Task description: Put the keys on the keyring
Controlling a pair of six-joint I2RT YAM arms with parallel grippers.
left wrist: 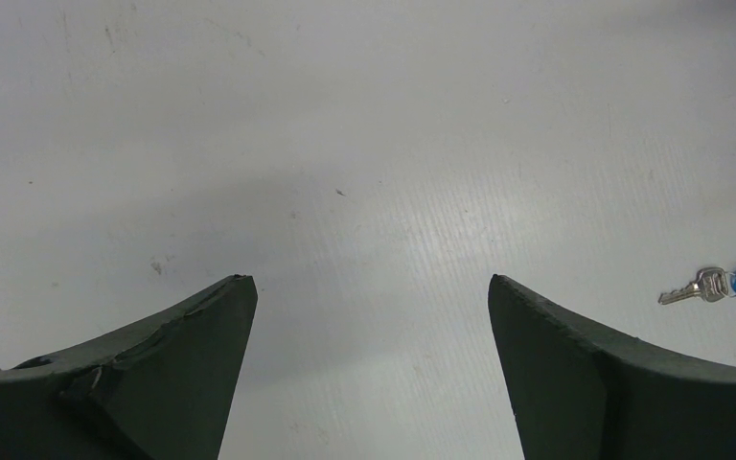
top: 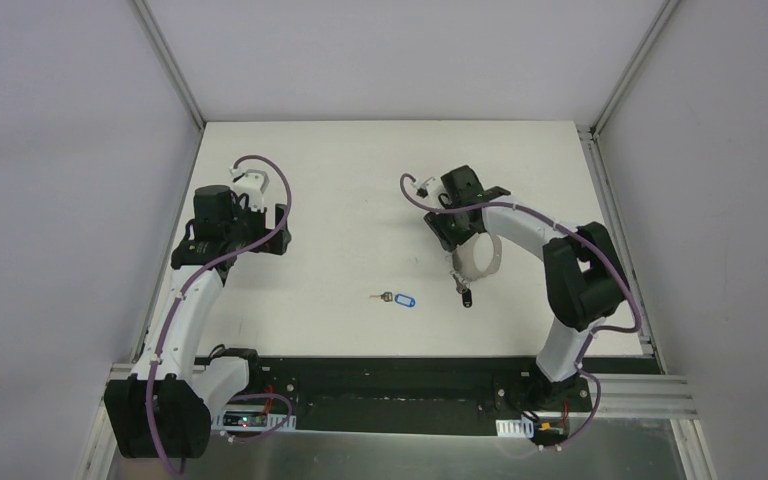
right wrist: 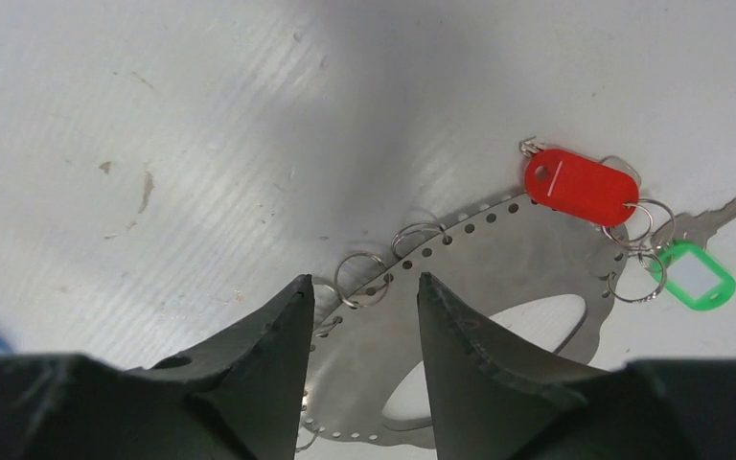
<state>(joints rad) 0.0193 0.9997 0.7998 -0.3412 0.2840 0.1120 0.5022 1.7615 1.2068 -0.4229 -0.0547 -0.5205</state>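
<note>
The right gripper (right wrist: 364, 287) stood part-open astride the keyring's (right wrist: 508, 259) rim, right of centre; the left gripper (left wrist: 372, 287) gaped wide, empty. The key (top: 397, 299) lay near-centre, well apart. It looked light, thin and probably slippery, best pinched by its blue tag, while the stiff, flat keyring wanted an edge grip.

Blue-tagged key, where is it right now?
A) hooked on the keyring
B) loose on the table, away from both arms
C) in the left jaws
B: the blue-tagged key lies alone on the table, apart from the keyring.
</note>
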